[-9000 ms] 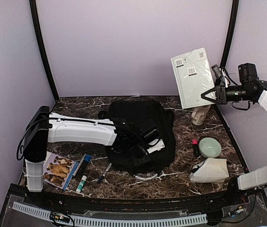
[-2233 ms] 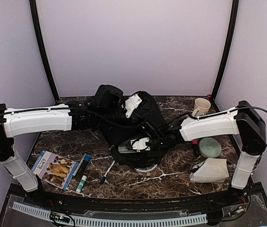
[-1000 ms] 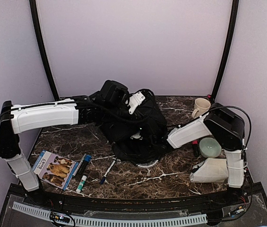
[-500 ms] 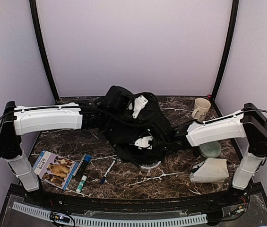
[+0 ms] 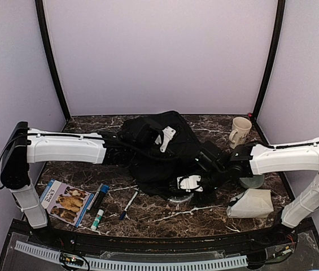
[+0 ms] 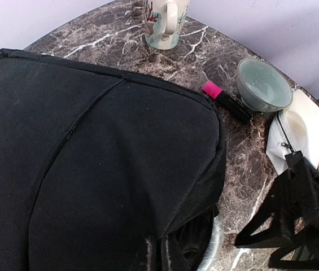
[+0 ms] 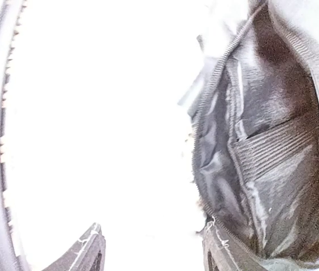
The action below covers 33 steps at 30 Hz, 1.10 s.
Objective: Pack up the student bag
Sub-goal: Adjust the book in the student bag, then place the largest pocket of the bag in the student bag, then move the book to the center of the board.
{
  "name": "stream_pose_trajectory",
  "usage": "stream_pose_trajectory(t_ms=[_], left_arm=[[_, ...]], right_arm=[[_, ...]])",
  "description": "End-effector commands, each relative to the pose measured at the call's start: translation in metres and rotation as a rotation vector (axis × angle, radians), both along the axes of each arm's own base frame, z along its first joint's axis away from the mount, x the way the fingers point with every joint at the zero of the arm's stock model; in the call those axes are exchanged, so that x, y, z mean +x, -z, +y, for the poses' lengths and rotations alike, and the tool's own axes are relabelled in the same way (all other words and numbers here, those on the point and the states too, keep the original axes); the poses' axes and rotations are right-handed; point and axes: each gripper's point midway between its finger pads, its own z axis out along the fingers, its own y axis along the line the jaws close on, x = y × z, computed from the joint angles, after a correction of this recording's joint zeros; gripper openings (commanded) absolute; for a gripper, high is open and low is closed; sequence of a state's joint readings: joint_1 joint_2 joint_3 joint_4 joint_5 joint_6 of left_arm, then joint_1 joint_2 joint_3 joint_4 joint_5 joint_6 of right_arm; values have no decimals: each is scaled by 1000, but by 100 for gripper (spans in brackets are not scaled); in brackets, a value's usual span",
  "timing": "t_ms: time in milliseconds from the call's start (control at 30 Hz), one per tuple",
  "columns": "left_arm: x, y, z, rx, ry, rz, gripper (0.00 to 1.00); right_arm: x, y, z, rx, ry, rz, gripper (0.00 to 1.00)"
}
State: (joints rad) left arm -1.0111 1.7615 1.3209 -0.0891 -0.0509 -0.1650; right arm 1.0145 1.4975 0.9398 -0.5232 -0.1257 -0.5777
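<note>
The student bag [image 5: 159,149], a big black backpack of soft fabric with rounded corners and a zip seam, lay in the middle of the dark, white-veined marble counter [image 5: 165,217], its grey loop handle [image 5: 177,198] at the near edge. The left pincer [image 6: 158,257] was pressed together right against the bag's fabric; we could not tell whether any cloth was caught in it. The right pincer [image 7: 153,251] stood spread just beside the bag's near right corner, and its arm crossed in front of the pale green bowl [image 6: 263,84]. Near the bowl lay a black stick with a pink cap [image 6: 224,100] and a white cloth pouch [image 5: 251,204]; a cream mug [image 5: 240,131] stood behind them. Left of the bag lay a glossy booklet with dogs [image 5: 63,202], a marker [image 5: 99,197], a glue stick [image 5: 97,219] and a pen [image 5: 128,204].
</note>
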Motion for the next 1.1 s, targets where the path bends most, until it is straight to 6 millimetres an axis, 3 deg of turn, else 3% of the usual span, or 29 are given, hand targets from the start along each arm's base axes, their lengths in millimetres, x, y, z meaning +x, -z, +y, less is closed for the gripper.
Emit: stream_pose_trajectory(t_ms=[0,67,167,333,533,633,700,800,900,967,1067], left_arm=[[6,26,7,39,-84,80,11],[5,35,14,79,-107,113,34],[-2,38,24,112,-124,148,46],[-24,17,49,97,-129,186,56],[-39,-10,98,94,-208,151,66],[-38,-10,138,174,-344,134,71],[-37,-14,170,212,-487,134,78],[-39,-14,236,261,-798,167,85],[-56,-15,308,285,-1145,222,94],[-63,-12,332,266,-1254,253,98],[-73,1,353,206,-1339,322,99]], right_arm=[[-29,-13,-14,2,-42,96,59],[-35,-21,-20,1,-54,110,59],[-39,-37,-26,16,-62,111,59],[-32,-67,-32,63,-53,104,59],[8,-112,-26,237,19,133,62],[40,-133,-13,355,106,170,62],[63,-136,-6,408,178,180,62],[84,-133,7,443,215,177,62],[101,-121,21,454,233,209,62],[110,-106,31,458,255,267,62],[121,-79,44,449,296,373,60]])
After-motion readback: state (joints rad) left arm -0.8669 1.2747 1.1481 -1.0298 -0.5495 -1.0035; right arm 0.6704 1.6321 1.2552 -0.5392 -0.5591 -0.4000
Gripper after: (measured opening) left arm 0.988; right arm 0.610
